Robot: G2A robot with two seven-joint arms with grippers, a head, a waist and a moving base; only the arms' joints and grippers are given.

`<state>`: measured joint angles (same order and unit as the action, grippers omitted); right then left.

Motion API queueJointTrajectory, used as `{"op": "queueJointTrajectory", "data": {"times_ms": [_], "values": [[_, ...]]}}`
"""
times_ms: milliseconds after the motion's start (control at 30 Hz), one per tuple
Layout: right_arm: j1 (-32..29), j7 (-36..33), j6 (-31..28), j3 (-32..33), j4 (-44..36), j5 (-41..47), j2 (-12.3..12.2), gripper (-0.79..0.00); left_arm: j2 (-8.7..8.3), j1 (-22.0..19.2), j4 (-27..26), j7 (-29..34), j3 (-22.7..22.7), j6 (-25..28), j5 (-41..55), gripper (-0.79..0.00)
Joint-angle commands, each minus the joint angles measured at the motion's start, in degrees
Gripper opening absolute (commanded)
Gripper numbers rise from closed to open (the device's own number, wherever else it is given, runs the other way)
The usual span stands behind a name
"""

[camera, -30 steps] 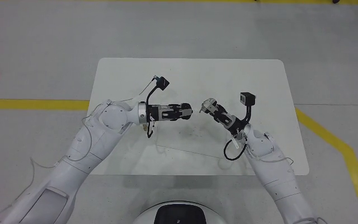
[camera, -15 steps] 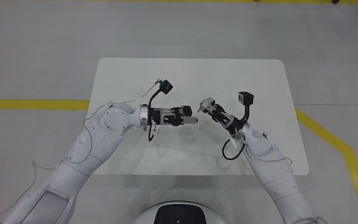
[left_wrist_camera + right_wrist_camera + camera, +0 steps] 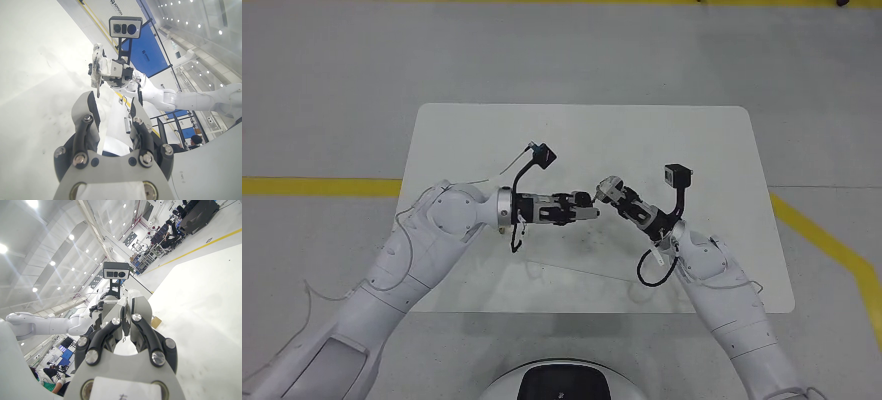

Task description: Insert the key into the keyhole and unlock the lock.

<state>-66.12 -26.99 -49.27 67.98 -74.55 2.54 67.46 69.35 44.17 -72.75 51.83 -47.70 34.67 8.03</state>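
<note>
both claws have drawn closer over the middle of the worktop (image 3: pixel 692 140): the left claw (image 3: pixel 587 211) has swung a little nearer the robot and out toward the right claw (image 3: pixel 606 188), which has edged to meet it, so the two now sit tip to tip with only a small gap. as for progress, i judge the pick-up done and little else. the right claw is pressed together on the key (image 3: pixel 98 90), gripping its head with the blade sticking out free. that blade is in no keyhole, so both the insertion and the turn are left. the left claw is spread and carries nothing between its fingers. the key's tip hangs just beside one fingertip (image 3: pixel 85 100) of the left claw, at the mouth of the gap, and i cannot tell whether they touch. a small tan block (image 3: pixel 156 322) lies on the worktop just beyond the claws; it may be the lock, but i cannot tell.
</note>
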Motion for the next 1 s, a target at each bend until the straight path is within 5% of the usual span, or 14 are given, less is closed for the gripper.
{"op": "queueJointTrajectory", "data": {"times_ms": [0,233,600,967], "values": [[0.00,-0.06,-0.02,0.02,0.02,0.05,-0.01,-0.785,0.13,-0.12,0.22,0.00,0.22,-0.05,0.01,-0.471],[-0.07,-0.29,-0.26,0.17,0.10,0.41,-0.08,-0.785,0.53,-0.61,1.21,-0.06,0.69,-0.09,-0.04,-0.526],[-0.63,-0.27,-0.65,0.47,-0.40,-0.16,-0.21,-0.785,0.93,-0.72,2.58,-0.62,0.50,-0.11,0.76,-0.785],[-0.89,-0.73,-1.04,0.62,-0.64,0.17,-0.36,-0.785,0.54,-0.10,3.59,-0.58,-2.06,0.69,2.52,-0.785]]}}
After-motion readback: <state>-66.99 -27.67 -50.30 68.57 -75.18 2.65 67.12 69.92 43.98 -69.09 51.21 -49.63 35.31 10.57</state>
